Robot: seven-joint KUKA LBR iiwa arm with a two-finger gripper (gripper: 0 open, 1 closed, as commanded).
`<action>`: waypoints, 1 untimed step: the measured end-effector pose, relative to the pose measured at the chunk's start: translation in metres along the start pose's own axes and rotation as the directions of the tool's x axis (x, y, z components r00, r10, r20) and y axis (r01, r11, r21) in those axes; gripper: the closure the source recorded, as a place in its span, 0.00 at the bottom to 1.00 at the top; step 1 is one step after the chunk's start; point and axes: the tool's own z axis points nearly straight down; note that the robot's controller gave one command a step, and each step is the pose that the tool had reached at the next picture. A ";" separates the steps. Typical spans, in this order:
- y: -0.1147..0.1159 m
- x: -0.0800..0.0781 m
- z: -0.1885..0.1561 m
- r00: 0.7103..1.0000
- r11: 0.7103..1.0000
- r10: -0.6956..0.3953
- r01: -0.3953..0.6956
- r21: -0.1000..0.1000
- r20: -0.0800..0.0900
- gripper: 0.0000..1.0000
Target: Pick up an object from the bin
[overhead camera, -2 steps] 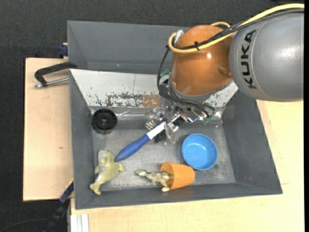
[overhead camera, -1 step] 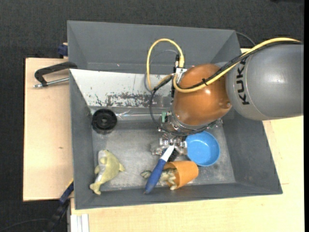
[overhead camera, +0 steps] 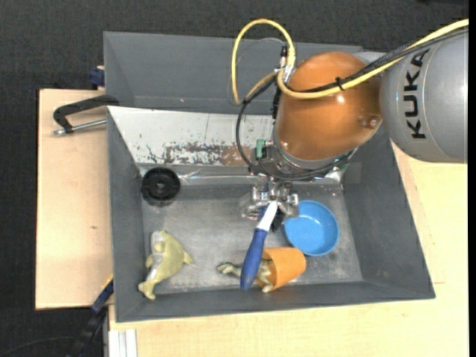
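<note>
The claw (overhead camera: 270,201) pinches the white top of a long blue stick (overhead camera: 254,253), which slants down from it to the front of the bin (overhead camera: 123,222), beside the orange cup (overhead camera: 286,265) and near the blue bowl (overhead camera: 312,227).

Scuffed grey metal bin (overhead camera: 126,222); glossy blue plastic bowl (overhead camera: 312,229).

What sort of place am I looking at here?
Probably a robotics lab's grasping test rig: a KUKA arm reaches into a grey metal bin holding a blue bowl and a toy animal.
</note>
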 end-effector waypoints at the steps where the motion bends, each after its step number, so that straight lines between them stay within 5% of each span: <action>1: -0.031 -0.004 -0.187 1.000 1.000 0.024 -0.024 0.003 0.000 1.00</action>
